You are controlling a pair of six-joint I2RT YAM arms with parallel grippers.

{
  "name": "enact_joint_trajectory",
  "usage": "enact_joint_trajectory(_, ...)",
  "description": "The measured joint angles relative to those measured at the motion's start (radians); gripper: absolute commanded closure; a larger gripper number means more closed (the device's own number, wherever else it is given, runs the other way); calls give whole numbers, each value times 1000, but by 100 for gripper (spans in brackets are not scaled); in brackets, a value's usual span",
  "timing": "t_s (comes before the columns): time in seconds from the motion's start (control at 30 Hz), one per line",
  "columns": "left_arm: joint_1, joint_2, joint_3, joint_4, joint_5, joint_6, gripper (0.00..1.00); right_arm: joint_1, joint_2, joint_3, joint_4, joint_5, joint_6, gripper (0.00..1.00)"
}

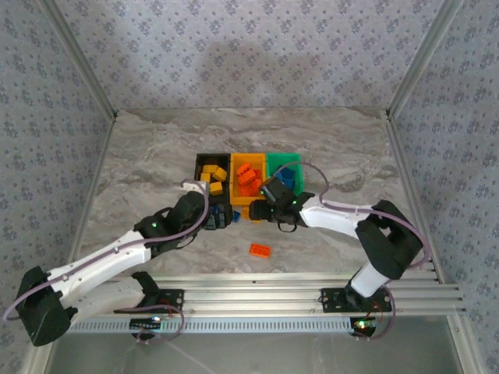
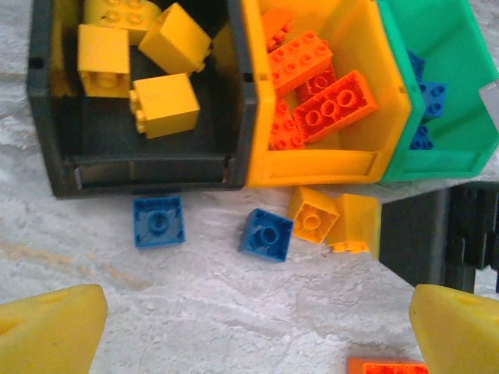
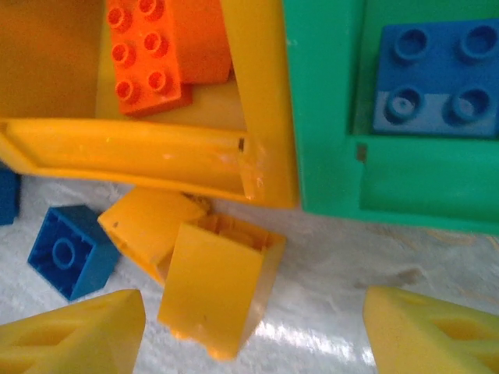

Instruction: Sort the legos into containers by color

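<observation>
Marble tabletop (image 1: pixel 140 156) holds a tipped yellow brick (image 3: pixel 218 284) just near the orange bin (image 3: pixel 156 152), directly beneath the right claw (image 3: pixel 253 335), whose fingers (image 3: pixel 78 331) gape empty. The left claw (image 2: pixel 257 331), likewise gaping, hovers near blue bricks (image 2: pixel 159 220).

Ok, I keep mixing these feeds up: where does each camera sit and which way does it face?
Top external: above, behind the bases, looking down at the table; left gripper and right gripper show.
Left wrist: on that wrist, looking down at the black bin; fingers in the bottom corners.
Right wrist: on that wrist, close over the orange bin and green bin; fingers below.
Shared: both wrist views catch a loose blue lego.
</observation>
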Motion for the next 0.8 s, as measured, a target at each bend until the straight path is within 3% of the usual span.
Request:
enact_joint_trajectory(0.3, 0, -45, -34, -7, -31, -29, 1, -4, 69, 40, -42, 40, 42, 45)
enact_joint_trajectory(0.63, 0, -45, -54, -8, -49, -35, 1, -41, -29, -33, -127, 95, 64, 38)
enact_joint_trajectory(0.8, 0, -45, -58, -14, -49, -37, 0, -46, 38, 22, -130, 81, 27, 49)
